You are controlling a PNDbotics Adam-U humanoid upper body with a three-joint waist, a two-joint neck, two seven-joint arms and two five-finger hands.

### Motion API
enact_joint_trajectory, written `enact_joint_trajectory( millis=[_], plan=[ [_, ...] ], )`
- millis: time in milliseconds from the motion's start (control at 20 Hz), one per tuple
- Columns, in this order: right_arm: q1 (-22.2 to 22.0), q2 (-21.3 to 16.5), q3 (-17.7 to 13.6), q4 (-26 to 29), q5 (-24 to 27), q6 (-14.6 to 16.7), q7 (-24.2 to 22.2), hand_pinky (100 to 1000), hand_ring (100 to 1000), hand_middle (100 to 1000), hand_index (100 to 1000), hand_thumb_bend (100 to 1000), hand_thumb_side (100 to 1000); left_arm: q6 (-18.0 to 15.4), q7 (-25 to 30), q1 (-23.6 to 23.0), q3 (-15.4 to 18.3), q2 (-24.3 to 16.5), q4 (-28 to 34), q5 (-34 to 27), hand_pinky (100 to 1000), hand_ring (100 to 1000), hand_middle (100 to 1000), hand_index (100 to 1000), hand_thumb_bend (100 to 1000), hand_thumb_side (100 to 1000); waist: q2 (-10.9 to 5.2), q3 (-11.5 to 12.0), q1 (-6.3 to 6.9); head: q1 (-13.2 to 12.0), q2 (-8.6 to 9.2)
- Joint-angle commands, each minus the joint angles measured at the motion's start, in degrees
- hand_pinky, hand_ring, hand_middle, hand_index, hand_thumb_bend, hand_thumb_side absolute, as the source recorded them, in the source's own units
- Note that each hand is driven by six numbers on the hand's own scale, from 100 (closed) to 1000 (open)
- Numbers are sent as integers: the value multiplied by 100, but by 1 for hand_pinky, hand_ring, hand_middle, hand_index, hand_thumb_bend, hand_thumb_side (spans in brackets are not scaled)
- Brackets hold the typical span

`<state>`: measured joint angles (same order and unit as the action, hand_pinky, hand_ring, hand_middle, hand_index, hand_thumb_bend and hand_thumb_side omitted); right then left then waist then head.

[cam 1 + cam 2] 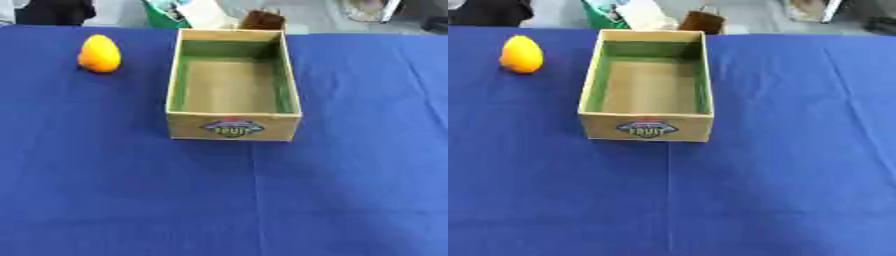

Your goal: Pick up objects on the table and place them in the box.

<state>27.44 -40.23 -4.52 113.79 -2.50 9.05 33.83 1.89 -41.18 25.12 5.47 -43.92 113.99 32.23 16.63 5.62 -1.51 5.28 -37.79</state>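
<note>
Blue cloth: it covers the bench (pixel 350 190) from the near edge to the far edge, with a faint crease running from the box toward the viewer.
Box: an open cardboard box (pixel 234 126) stands upright on the cloth at the far middle of the bench, its long side running away from the viewer.
Box inside: the walls are lined green, the floor is plain brown, and nothing lies in it.
Box front: the near wall carries a small coloured label (pixel 232 127); its lettering reads FRUIT.
Orange object: a rounded, pear-shaped orange-yellow thing (pixel 100 53) sits on the cloth at the far left, to the left of the box and well apart from it, about level with the box's far end.
Beyond the bench: a green container (pixel 604 14), a brown item (pixel 262 20) and other blurred things show past the far edge, just behind the box.
Robot hand: neither one appears in either eye view, so whether the fingers are spread or pressed together cannot be told.
</note>
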Motion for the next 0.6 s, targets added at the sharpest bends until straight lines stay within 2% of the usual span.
enact_joint_trajectory(
  millis=[50, 350, 600],
  plan=[
    [65, -190, -34, 80, 27, -2, -21, 799, 833, 809, 860, 100, 1000, 41, -11, 16, 110, -156, 60, -21, 674, 691, 695, 739, 100, 763, -107, 2, 9, -39, -64],
    [36, -213, -29, 80, 42, -40, -41, 788, 822, 802, 857, 100, 1000, 68, -19, -2, 126, -166, 60, -38, 672, 687, 692, 739, 100, 761, -90, 0, -5, -67, -94],
    [23, -220, -14, 80, 52, -44, -86, 789, 823, 803, 858, 100, 1000, 106, 14, 10, 130, -162, 60, -64, 671, 687, 691, 739, 100, 758, -72, 6, -14, -70, -53]
  ],
)
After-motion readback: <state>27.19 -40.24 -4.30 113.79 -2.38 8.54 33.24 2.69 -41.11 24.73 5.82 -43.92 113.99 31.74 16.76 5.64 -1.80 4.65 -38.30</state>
